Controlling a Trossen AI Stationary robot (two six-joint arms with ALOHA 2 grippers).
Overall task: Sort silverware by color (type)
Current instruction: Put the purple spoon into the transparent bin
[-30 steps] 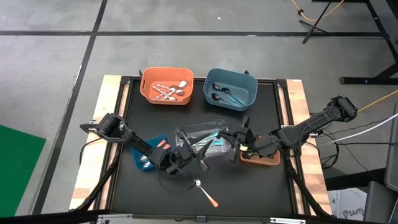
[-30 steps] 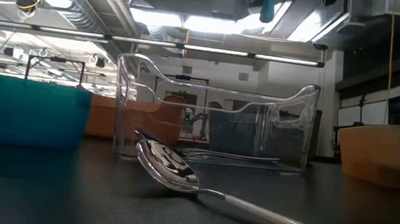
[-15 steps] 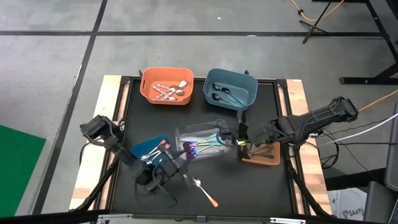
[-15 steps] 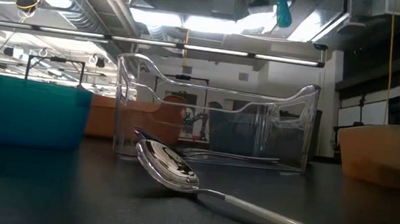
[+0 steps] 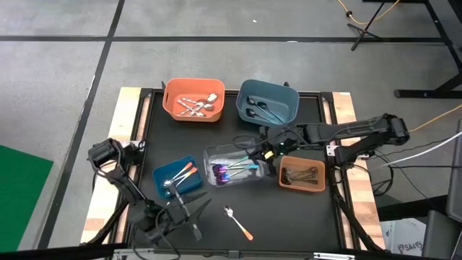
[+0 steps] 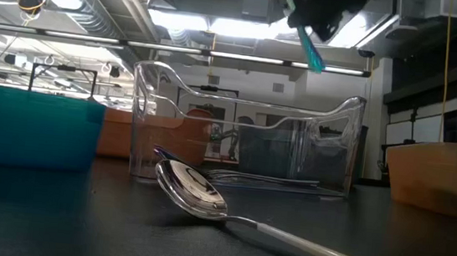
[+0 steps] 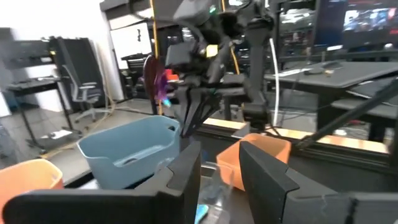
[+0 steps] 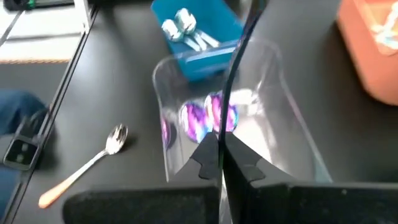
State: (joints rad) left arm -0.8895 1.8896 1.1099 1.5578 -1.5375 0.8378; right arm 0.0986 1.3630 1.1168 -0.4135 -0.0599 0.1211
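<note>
My right gripper [image 5: 267,149] hovers above the far right side of the clear bin [image 5: 210,156], shut on an iridescent purple-teal utensil [image 8: 238,56]. The utensil's teal end [image 6: 312,49] shows high up in the low view. More iridescent spoons [image 8: 205,118] lie on the clear bin's floor. A silver spoon with an orange handle [image 5: 237,221] lies flat on the mat near the front edge, bowl up [image 6: 191,190]. My left gripper [image 5: 193,219] is open near the table's front left, with nothing between its fingers [image 7: 181,180]. My right gripper pinches the utensil's thin handle [image 8: 225,132] between its two fingertips. The fingers slant downward from the table's right side. The utensil runs on past the fingertips, lifted clear above the clear bin, and its teal end tilts down.
An orange bin [image 5: 193,82] with silver pieces and a grey-blue bin [image 5: 292,101] with dark ones stand at the back. A small blue bin [image 5: 189,188] holds orange-handled spoons left of the clear bin. A brown bin [image 5: 302,188] stands to its right.
My left gripper has swung away from the clear bin toward the table's near left corner, still open. My right gripper has gone from over the brown bin toward the far left, above the clear bin, and tipped downward. The utensil's teal end has sunk and now tilts.
</note>
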